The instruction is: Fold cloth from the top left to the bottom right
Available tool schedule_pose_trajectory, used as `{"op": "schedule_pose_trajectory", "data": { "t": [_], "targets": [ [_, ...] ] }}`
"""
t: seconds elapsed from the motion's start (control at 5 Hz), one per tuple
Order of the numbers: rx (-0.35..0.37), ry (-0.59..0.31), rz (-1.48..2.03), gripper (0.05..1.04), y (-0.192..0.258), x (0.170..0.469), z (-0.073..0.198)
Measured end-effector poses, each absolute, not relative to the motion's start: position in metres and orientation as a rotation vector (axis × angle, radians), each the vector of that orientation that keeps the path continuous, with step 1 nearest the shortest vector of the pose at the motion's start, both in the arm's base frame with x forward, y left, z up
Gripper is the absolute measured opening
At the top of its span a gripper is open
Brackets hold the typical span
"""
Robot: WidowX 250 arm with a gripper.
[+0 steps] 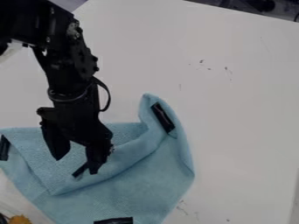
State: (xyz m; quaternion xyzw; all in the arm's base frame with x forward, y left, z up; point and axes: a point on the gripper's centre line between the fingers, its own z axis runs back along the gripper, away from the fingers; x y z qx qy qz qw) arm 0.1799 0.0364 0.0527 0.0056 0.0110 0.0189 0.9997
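Gripper parted over the rumpled blue cloth

Here's the gripper (76, 164), left of centre in the frame, fingers spread with a clear gap between them and nothing in their grasp! Beneath it lies the blue cloth (146, 177), spread across the lower left and bottom centre, one corner peaking near the middle of the picture, a fold running from there down toward the lower left. Three black patches mark it: the right patch (162, 118) slanting below that peak, the left patch (4, 148) cut by the frame's left edge, and the bottom patch (114, 220) cropped at the lower border — where the cloth runs out of frame too.

The arm (65, 65) drops in from the upper left and hides part of the cloth. A thin dark piece (80, 169) slants by the right-hand fingertip — whose it is, I can't tell, nor whether the fingertips touch fabric. Lower left corner: a yellow-orange thing (20, 219), cut off, too partial to name. All around the cloth, the white tabletop (239, 96), scattered with small dark marks.
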Motion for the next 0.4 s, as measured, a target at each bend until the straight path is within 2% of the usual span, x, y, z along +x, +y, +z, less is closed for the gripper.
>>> {"op": "schedule_pose_trajectory", "data": {
  "t": [0.2, 0.4],
  "targets": [
    [-0.004, 0.063, 0.092, 1.007, 0.0286, 0.166, 0.0597],
    [0.075, -0.084, 0.068, 1.001, 0.0288, 0.1633, 0.0608]
  ]
}}
